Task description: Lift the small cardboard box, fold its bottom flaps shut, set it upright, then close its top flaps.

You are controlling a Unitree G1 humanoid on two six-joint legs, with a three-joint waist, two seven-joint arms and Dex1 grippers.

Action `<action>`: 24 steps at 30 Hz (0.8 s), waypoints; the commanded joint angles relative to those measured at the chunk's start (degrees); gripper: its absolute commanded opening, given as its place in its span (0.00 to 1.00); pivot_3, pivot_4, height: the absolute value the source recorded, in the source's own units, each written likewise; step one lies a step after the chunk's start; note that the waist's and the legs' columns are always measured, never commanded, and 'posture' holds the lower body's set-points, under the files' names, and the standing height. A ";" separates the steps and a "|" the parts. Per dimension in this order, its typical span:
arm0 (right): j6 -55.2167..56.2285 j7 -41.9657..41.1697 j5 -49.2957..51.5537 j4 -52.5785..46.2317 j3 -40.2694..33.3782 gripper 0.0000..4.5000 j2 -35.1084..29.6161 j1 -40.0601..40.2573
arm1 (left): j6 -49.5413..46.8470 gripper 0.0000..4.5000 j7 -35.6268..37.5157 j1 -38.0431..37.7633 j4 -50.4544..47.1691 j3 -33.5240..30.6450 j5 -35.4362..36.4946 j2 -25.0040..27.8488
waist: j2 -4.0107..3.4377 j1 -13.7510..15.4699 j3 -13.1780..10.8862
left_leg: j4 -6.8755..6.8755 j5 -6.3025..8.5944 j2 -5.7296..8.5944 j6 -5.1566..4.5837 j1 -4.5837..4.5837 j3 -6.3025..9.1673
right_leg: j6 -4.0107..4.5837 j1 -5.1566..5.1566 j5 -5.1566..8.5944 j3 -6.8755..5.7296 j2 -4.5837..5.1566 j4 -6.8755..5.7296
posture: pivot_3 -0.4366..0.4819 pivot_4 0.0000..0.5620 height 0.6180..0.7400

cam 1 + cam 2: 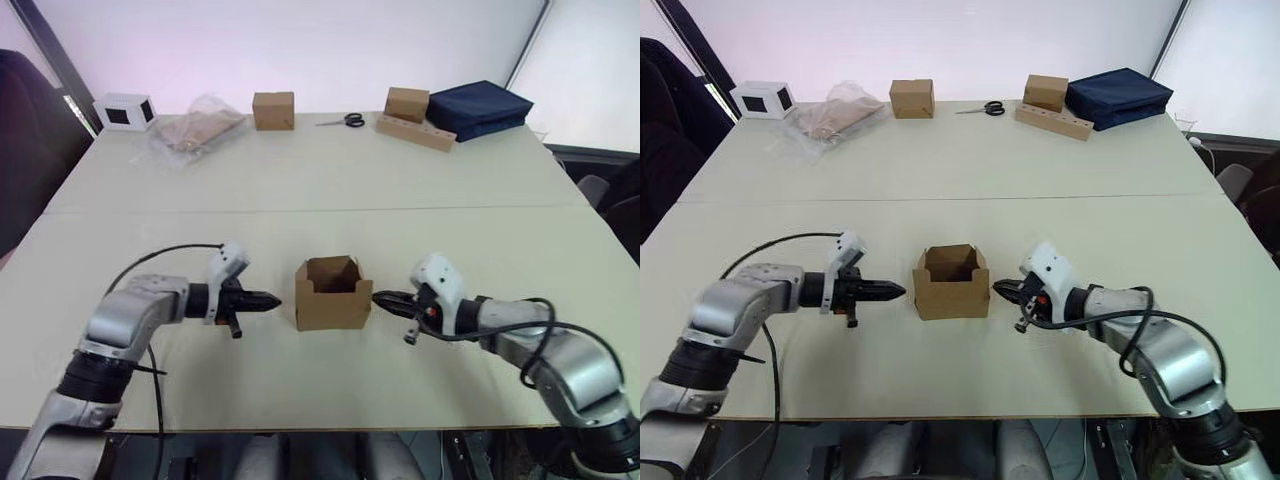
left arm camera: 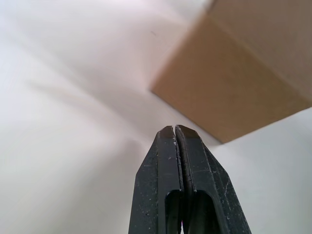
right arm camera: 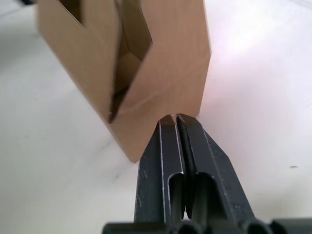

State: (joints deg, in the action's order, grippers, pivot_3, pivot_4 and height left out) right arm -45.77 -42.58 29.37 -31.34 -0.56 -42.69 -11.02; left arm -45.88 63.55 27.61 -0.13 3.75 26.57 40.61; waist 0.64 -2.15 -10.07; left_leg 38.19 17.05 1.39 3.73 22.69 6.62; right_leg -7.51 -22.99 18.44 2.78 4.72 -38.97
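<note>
Two grippers flank your small cardboard box [image 1: 951, 283], which sits upright on the table [image 1: 960, 160], top flaps open, no print or label readable. Left gripper [image 1: 898, 291]: fingers pressed together, empty, just left of the box, not touching. Right gripper [image 1: 1002, 289]: fingers together, empty, tips at the box's right wall.

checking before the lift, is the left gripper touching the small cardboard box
Apart. The left eye view shows bare table between the left gripper and the small cardboard box.
</note>
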 commanded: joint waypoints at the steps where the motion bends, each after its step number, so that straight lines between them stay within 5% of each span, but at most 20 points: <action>1: 2.71 -3.08 2.02 1.43 -4.03 0.00 -1.32 -1.90 | 3.19 0.00 2.04 2.46 -1.53 -4.20 2.79 0.84 | 0.00 -0.03 0.00 | 0.00 0.00 0.00 0.00 -0.01 0.00 | 0.00 0.01 0.00 0.00 0.00 0.00 | 0.48 0.27 1.00; 8: 7.38 -8.24 4.92 8.61 -4.57 0.00 1.37 -7.67 | 0.99 0.00 0.04 1.71 -10.07 -4.92 6.88 -0.69 | 0.00 -0.27 -0.01 | -0.08 0.02 -0.04 -0.04 -0.18 -0.02 | 0.00 0.14 0.00 0.01 -0.02 0.05 | 0.48 0.27 1.00; 24: 12.81 -14.58 1.18 14.57 3.10 0.00 3.41 -11.03 | 5.92 0.00 0.86 0.47 -8.31 1.33 4.30 -2.38 | -0.01 -0.21 -0.01 | -0.08 0.02 -0.05 -0.04 -0.19 -0.03 | 0.00 0.18 0.00 0.02 -0.01 0.10 | 0.48 0.27 1.00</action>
State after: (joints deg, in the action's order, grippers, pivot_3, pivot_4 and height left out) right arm -34.22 -56.73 30.61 -16.12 2.74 -39.60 -20.74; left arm -41.60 63.79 27.72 -8.31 4.66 31.49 38.22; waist 0.63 -2.36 -10.07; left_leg 38.12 17.07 1.35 3.69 22.50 6.60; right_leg -7.50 -22.81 18.45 2.80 4.71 -38.87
